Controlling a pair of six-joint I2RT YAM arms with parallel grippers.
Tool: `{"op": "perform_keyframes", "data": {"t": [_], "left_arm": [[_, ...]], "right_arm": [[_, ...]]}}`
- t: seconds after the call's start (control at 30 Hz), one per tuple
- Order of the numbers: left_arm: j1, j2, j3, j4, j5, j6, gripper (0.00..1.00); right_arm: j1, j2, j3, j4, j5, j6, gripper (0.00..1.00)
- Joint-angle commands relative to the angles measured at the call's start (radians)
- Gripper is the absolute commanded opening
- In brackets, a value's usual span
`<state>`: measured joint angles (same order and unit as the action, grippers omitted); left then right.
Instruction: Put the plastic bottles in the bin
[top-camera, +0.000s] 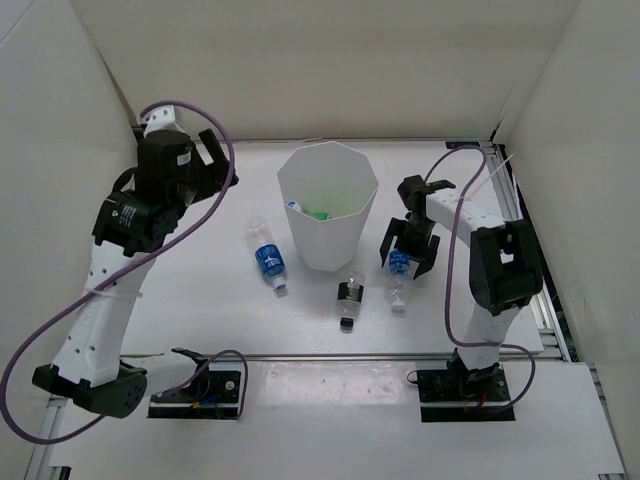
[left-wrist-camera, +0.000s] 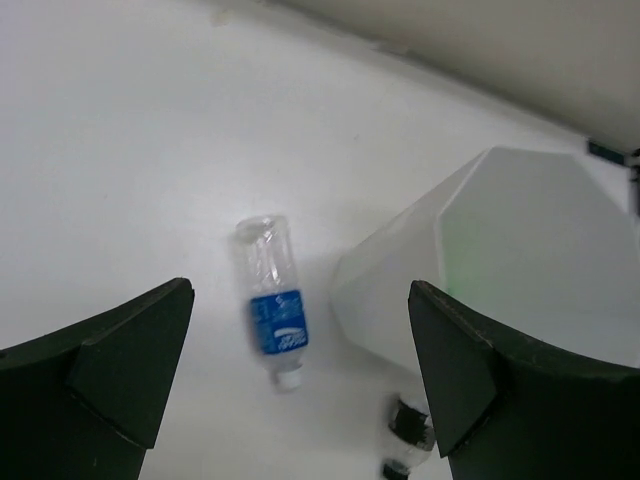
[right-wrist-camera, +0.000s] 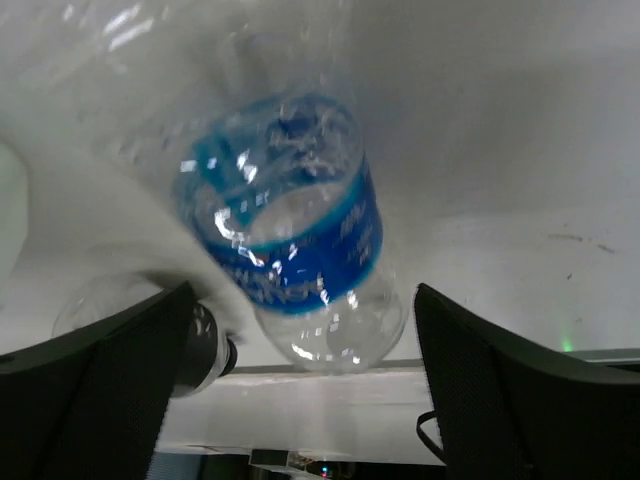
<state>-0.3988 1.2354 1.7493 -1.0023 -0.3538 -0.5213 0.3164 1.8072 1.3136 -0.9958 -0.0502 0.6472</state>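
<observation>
My right claw (top-camera: 406, 260) is spread wide open, straddling the blue-label bottle (right-wrist-camera: 300, 230) lying just right of the bin (top-camera: 325, 250). I'd close on the label band, not the slick clear end, then lift above the rim before swinging over. Left claw (top-camera: 208, 150) is open too, up high

I see bright, even overhead light with soft shadows, the white table (top-camera: 300, 332) nearly washed out, and the close bottle (right-wrist-camera: 290, 230) blurred, glinting.
</observation>
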Motion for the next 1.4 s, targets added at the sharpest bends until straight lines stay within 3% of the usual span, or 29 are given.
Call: {"op": "perform_keyframes", "data": {"t": [0.0,0.2,0.33,0.4,0.47,0.53,0.67,0.77,0.9,1.0,1.03,1.13,1.2,1.23,1.27,1.3,1.37], "left_arm": [[0.049,0.018,-0.132,-0.076,0.061,-0.041,0.99],[0.130,-0.068,-0.342,-0.021,0.131,-0.072,0.99],[0.182,-0.080,-0.398,-0.036,0.087,-0.158,0.99],[0.208,-0.080,-0.431,-0.036,0.076,-0.187,0.99],[0.231,-0.080,-0.459,-0.036,0.085,-0.250,0.99],[0.244,-0.106,-0.536,0.014,0.147,-0.269,0.99],[0.276,-0.116,-0.629,0.096,0.222,-0.290,0.99],[0.276,-0.073,-0.659,0.106,0.254,-0.301,0.99],[0.285,-0.040,-0.700,0.158,0.352,-0.290,0.97],[0.285,-0.005,-0.700,0.182,0.406,-0.272,1.00],[0.285,0.009,-0.700,0.182,0.415,-0.260,1.00],[0.285,0.018,-0.700,0.192,0.440,-0.247,1.00],[0.285,0.028,-0.700,0.192,0.449,-0.238,1.00],[0.285,0.029,-0.700,0.201,0.458,-0.238,1.00],[0.285,0.042,-0.700,0.202,0.458,-0.238,1.00],[0.285,0.042,-0.700,0.202,0.470,-0.238,1.00],[0.285,0.067,-0.700,0.217,0.483,-0.238,1.00]], "right_arm": [[0.004,0.021,0.012,0.038,0.012,-0.008,0.88],[0.004,0.067,-0.019,0.060,0.012,-0.041,0.63],[0.004,0.005,0.002,-0.045,0.039,-0.012,0.37],[0.004,-0.098,0.045,-0.118,0.039,0.002,0.31],[0.004,-0.204,0.114,-0.177,0.058,0.037,0.15],[0.004,-0.264,0.284,-0.266,0.070,0.058,0.05],[0.013,-0.252,0.680,-0.389,0.069,0.080,0.02],[0.039,-0.221,0.920,-0.371,0.020,0.068,0.01],[0.114,-0.201,0.941,-0.198,0.024,0.013,0.01],[0.249,-0.142,0.990,-0.158,0.139,-0.095,0.01],[0.315,-0.126,1.013,-0.132,0.241,-0.125,0.01],[0.378,-0.065,1.039,-0.081,0.341,-0.204,0.01],[0.378,-0.014,1.092,-0.081,0.333,-0.204,0.07],[0.378,-0.005,1.092,-0.072,0.322,-0.204,0.17],[0.378,-0.005,1.092,-0.072,0.322,-0.204,0.43],[0.378,-0.025,1.080,-0.081,0.313,-0.204,0.99],[0.378,-0.092,1.067,-0.096,0.325,-0.204,1.00]]}}
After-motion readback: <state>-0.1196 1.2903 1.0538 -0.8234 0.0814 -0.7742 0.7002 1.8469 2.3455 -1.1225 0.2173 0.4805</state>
